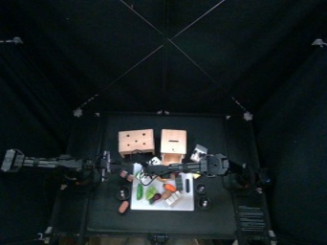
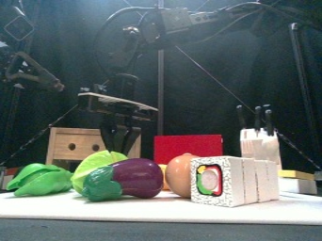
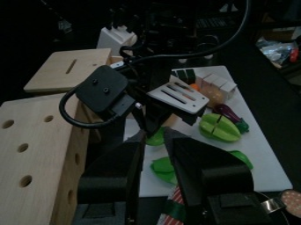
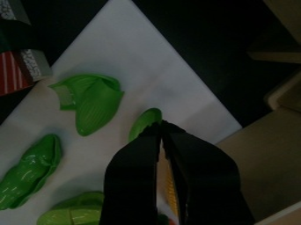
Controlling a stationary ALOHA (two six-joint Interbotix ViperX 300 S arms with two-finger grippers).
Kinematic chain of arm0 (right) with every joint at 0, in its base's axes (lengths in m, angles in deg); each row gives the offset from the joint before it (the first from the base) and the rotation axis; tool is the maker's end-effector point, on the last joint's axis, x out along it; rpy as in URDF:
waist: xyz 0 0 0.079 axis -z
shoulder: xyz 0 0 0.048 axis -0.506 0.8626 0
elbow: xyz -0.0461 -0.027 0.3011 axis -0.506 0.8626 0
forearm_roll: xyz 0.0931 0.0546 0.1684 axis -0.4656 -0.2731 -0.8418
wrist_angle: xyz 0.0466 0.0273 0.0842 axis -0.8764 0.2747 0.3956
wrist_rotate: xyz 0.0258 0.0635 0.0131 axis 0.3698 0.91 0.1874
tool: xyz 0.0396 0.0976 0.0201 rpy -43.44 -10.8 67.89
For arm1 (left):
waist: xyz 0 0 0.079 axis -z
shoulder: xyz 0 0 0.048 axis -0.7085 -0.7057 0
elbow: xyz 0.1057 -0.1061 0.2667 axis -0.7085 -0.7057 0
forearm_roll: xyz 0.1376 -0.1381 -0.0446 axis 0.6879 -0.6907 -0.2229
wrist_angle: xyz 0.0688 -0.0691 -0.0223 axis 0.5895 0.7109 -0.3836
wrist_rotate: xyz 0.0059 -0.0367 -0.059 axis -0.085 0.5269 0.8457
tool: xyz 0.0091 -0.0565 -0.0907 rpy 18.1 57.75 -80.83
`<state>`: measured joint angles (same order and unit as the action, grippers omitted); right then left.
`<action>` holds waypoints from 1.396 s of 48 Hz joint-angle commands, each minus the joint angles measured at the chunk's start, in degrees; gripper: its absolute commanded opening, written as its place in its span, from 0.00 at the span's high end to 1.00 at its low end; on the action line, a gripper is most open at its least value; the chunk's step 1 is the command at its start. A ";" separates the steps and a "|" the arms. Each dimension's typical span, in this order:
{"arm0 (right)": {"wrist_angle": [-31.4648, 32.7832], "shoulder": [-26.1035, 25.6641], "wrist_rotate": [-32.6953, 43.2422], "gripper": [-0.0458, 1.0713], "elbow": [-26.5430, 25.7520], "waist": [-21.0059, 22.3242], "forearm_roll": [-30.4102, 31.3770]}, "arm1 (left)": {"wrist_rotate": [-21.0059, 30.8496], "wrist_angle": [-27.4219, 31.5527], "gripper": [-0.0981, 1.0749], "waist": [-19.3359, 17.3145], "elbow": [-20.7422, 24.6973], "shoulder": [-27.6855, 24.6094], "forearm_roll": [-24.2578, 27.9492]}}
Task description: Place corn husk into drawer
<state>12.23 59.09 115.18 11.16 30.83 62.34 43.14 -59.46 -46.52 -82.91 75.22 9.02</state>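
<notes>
Green corn husk pieces lie on the white board [image 1: 192, 205]. In the right wrist view a small husk piece [image 4: 143, 123] sits at my right gripper's [image 4: 163, 130] tips, with larger husk leaves [image 4: 88, 101] beside it. The right jaws are part open with a thin yellow strip between them. In the front view this gripper [image 2: 120, 136] hangs just behind the green leaves [image 2: 98, 169]. My left gripper [image 1: 99, 175] is open and empty at the board's left edge. Two wooden drawer boxes [image 1: 134, 142] stand behind the board.
On the board are an eggplant [image 2: 136, 177], a brown onion [image 2: 180, 174], a sushi roll [image 2: 224, 181] and another green leaf [image 2: 38, 179]. A red box [image 2: 189, 148], a white knife block [image 2: 258, 143] and a wooden box [image 2: 75, 146] stand behind.
</notes>
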 commanded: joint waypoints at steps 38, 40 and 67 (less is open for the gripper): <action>16.87 -14.68 -0.44 0.55 0.35 -0.26 10.11 | -0.09 -0.97 0.34 -0.09 0.44 -0.09 0.00; 17.40 -15.21 -0.35 0.55 1.23 -0.26 10.55 | -0.09 -0.97 0.34 -0.09 0.44 -0.09 0.00; 12.30 -22.24 4.57 0.55 17.05 -0.09 9.14 | 0.00 -0.97 0.34 -0.09 0.26 -0.09 0.00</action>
<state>27.17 40.72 119.49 26.55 30.48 72.36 43.05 -59.90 -46.52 -83.35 75.22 9.02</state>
